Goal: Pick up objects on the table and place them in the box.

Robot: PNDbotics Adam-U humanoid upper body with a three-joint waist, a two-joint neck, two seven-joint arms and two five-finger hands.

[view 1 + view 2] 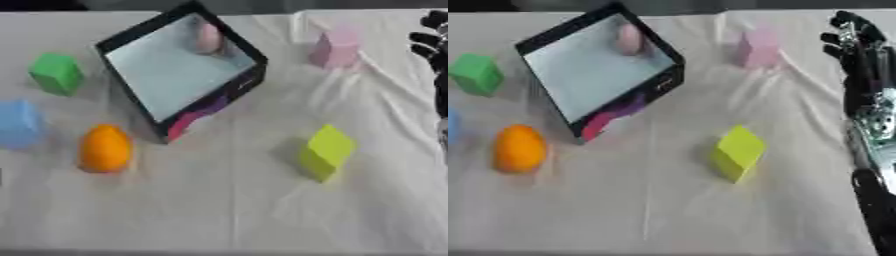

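While my right hand [857,55] hangs with fingers relaxed and holding nothing, the box [131,36] contains one pink egg-shaped object [208,38].

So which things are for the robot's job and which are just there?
For the job:
black box
pink egg shape in box
green block
blue block
orange ball
yellow-green block
pink block
right hand

Just there:
white tablecloth

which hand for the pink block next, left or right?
Right, probably. The right hand hangs open at the table's right edge, with the pink block close on its left. No left hand shows in either view.
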